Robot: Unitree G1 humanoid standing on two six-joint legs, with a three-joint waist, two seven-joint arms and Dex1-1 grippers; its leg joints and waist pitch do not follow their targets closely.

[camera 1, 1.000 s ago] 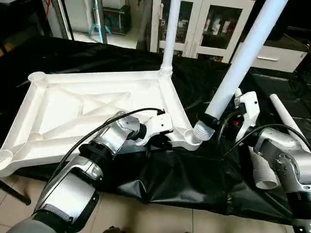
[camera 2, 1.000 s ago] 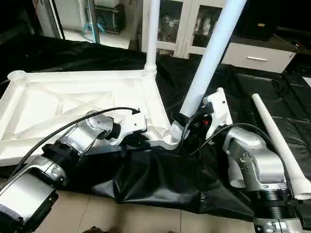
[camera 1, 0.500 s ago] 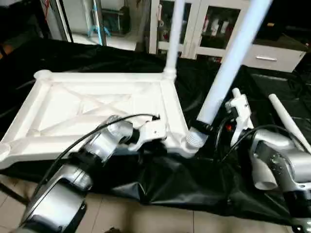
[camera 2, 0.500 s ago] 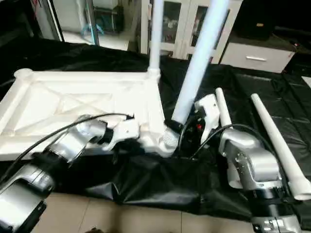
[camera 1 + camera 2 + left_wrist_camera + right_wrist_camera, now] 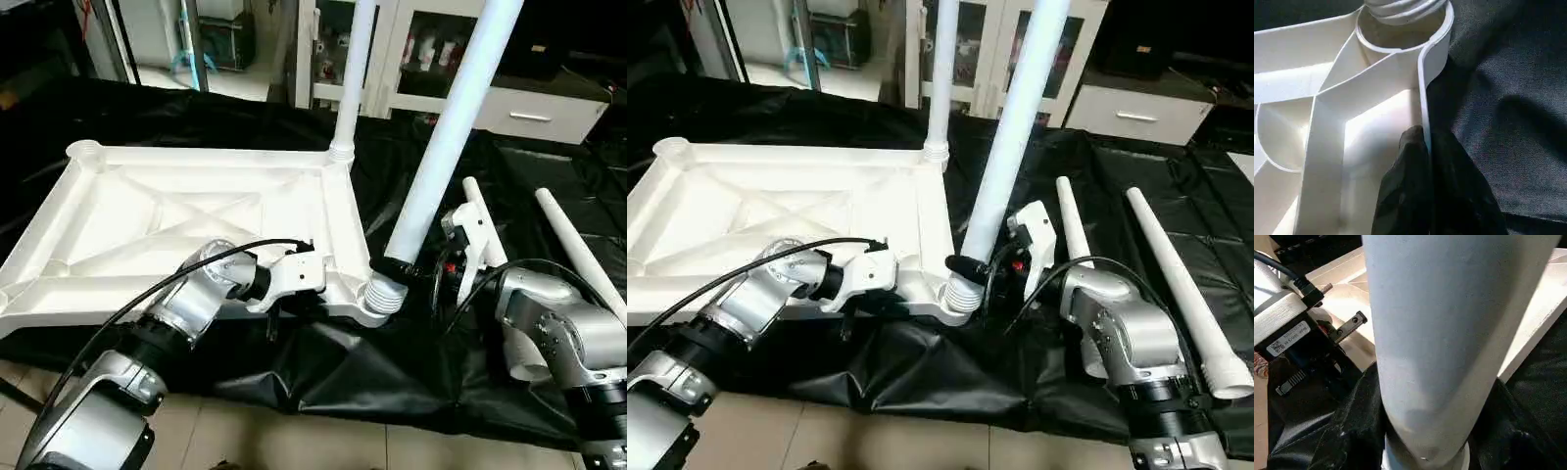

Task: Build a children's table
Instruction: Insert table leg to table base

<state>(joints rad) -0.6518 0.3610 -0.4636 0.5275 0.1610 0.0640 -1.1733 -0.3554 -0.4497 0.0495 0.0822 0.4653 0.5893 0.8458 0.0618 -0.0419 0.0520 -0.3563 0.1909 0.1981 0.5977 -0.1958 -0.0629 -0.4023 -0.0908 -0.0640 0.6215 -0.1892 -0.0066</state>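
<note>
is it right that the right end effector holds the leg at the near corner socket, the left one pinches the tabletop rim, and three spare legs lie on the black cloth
Not quite: two spare legs lie on the black cloth, as the right eye view shows. The rest holds: the right end effector grips the leg at the near corner socket, and the left end effector pinches the tabletop rim.

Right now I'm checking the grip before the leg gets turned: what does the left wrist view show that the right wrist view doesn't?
Left wrist view alone: the black fingers pinching the tabletop's thin edge wall, and the round corner socket seen from inside. Right wrist view alone: the leg's smooth shaft close up, clasped by the right gripper, with the left gripper's body behind. Both share the tabletop and that leg.
</note>
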